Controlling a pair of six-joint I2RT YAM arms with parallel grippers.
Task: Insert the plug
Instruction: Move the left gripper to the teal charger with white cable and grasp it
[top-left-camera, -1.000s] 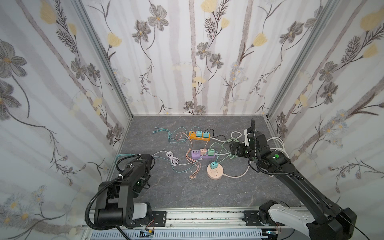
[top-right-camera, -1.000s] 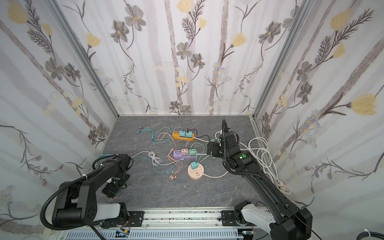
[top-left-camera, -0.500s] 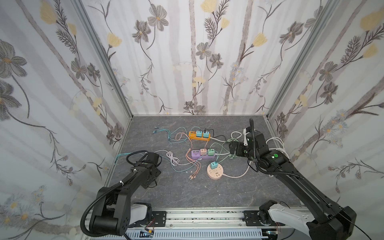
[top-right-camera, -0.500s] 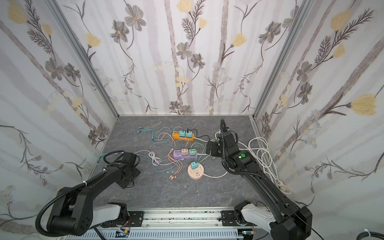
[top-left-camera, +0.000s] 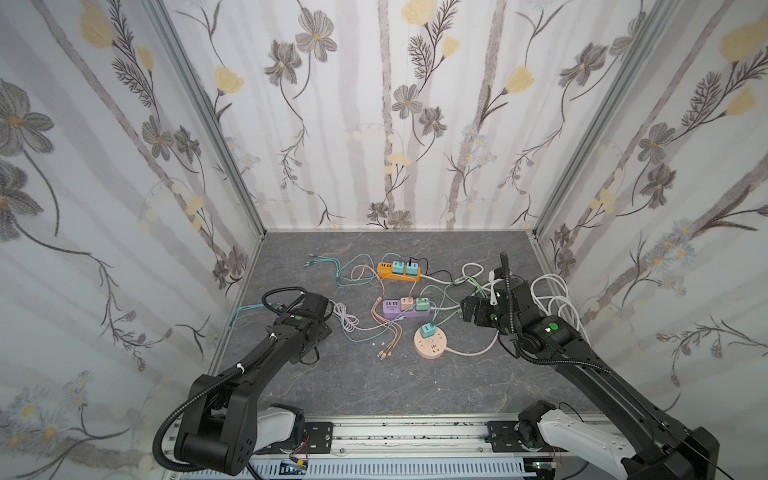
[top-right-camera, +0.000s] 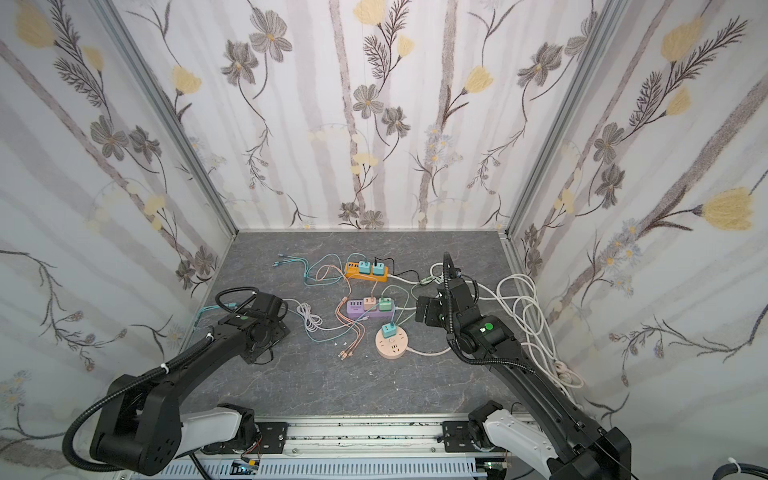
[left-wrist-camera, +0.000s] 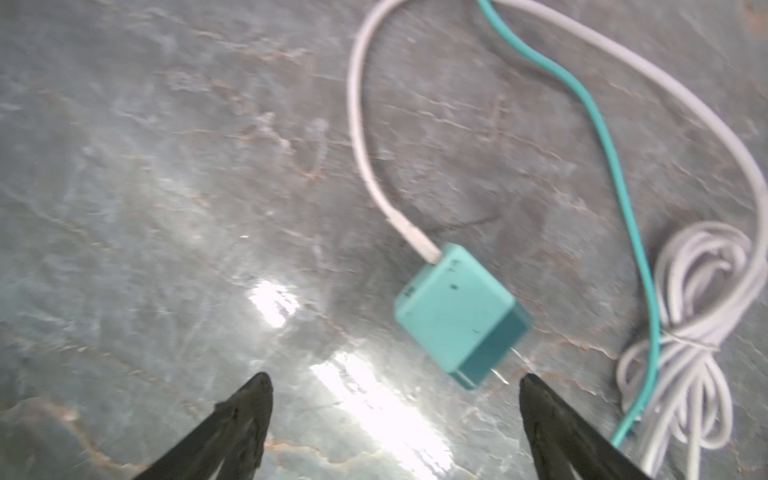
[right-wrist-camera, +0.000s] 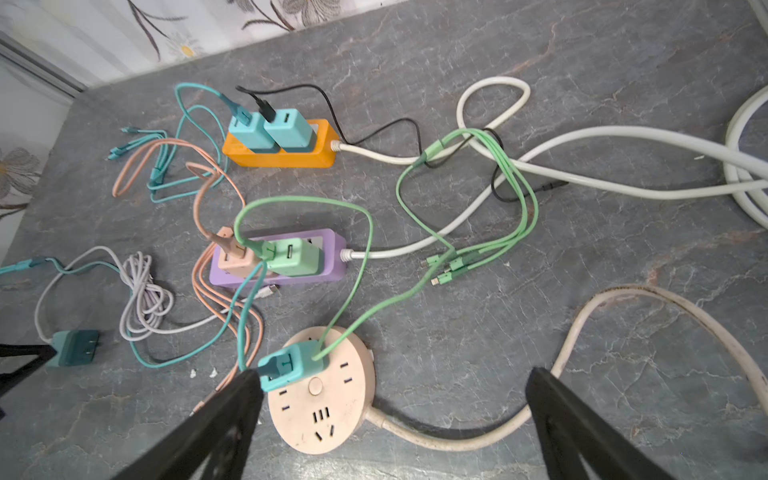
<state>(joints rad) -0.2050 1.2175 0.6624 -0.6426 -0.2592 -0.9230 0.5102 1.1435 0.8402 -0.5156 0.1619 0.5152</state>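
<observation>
Boxy teal plug (left-wrist-camera: 457, 311), probably matte plastic, loose on veined grey slab (left-wrist-camera: 166, 166).

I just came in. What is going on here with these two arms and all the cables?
Two robot arms work at a table strewn with power strips and cables. The left claw is open and hovers close over a loose teal plug lying on its side, not yet gripped. The right claw is open too, holding nothing, raised near the round pink power strip, which already carries a teal charger. The orange strip and the purple strip lie farther back on the table.
</observation>
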